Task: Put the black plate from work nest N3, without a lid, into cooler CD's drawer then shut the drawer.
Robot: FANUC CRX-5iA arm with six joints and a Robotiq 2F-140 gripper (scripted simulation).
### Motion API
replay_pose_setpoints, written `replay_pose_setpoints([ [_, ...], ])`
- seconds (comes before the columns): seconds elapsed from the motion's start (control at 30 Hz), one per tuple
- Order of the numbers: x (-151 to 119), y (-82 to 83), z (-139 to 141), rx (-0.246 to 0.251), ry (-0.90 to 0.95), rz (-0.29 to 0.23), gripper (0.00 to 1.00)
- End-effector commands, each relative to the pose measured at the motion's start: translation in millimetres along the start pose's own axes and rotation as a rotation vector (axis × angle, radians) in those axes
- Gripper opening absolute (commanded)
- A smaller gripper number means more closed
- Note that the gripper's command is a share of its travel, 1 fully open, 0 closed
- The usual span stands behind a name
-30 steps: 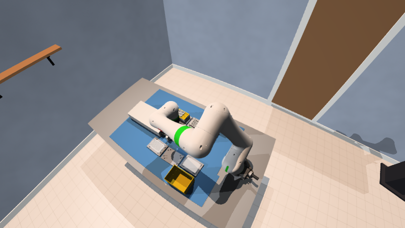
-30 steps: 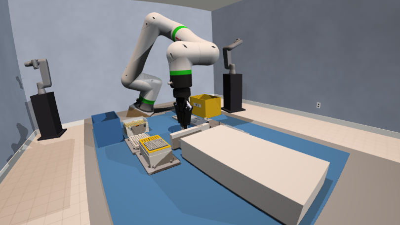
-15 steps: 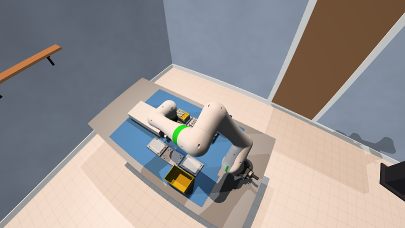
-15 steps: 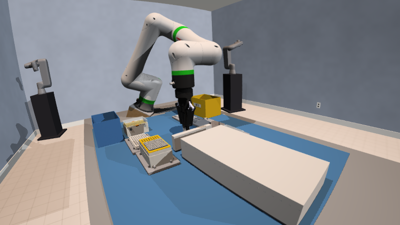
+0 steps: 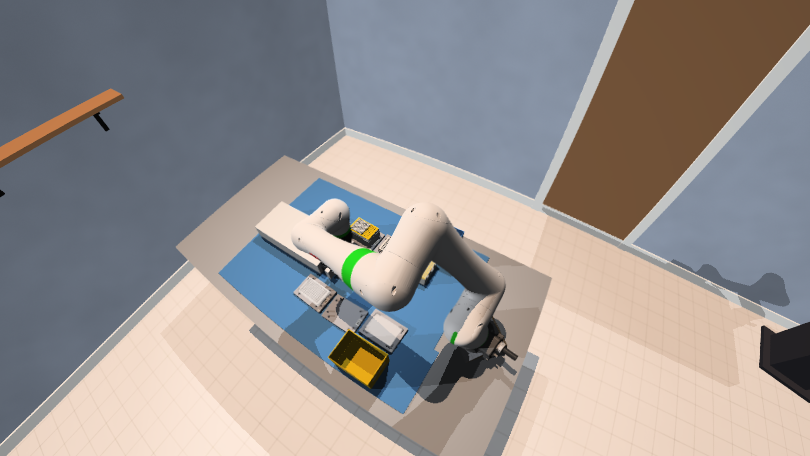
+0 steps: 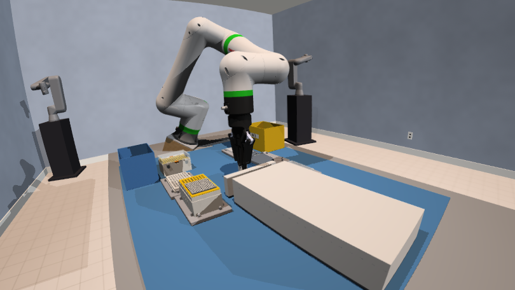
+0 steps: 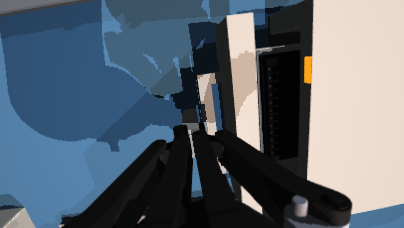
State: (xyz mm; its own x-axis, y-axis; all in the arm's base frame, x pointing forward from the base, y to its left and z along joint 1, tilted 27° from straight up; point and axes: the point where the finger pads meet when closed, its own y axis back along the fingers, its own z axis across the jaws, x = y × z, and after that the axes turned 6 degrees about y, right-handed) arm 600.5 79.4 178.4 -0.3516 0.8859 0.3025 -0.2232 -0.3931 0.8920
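Observation:
The cooler CD [image 6: 324, 208] is a long cream box on the blue mat. Its drawer [image 6: 248, 172] stands out only a little toward the arm's base. In the wrist view the black plate [image 7: 277, 105] lies in the narrow gap between the drawer front [image 7: 237, 75] and the housing [image 7: 355, 100]. It is partly hidden under the housing. The amber lamp [image 7: 308, 69] is lit. My gripper [image 7: 191, 119] is shut and empty, with its fingertips at the outer face of the drawer front by the handle. It also shows pointing down in the exterior view [image 6: 241, 165].
A yellow bin [image 6: 266, 136] stands behind the gripper and a blue bin [image 6: 137, 165] at the left. A yellow-topped tip box [image 6: 199, 185], a white plate [image 6: 178, 179] and another rack [image 6: 174, 161] sit left of the drawer. Nests lie by the yellow bin [image 5: 348, 313].

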Motion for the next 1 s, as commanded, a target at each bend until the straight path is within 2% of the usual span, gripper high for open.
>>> replay_pose_setpoints([
  [0.0, -0.4, 0.2, 3.3, -0.001, 0.000, 0.000, 0.00],
  [0.97, -3.9, 0.2, 36.2, -0.001, 0.000, 0.000, 0.00],
])
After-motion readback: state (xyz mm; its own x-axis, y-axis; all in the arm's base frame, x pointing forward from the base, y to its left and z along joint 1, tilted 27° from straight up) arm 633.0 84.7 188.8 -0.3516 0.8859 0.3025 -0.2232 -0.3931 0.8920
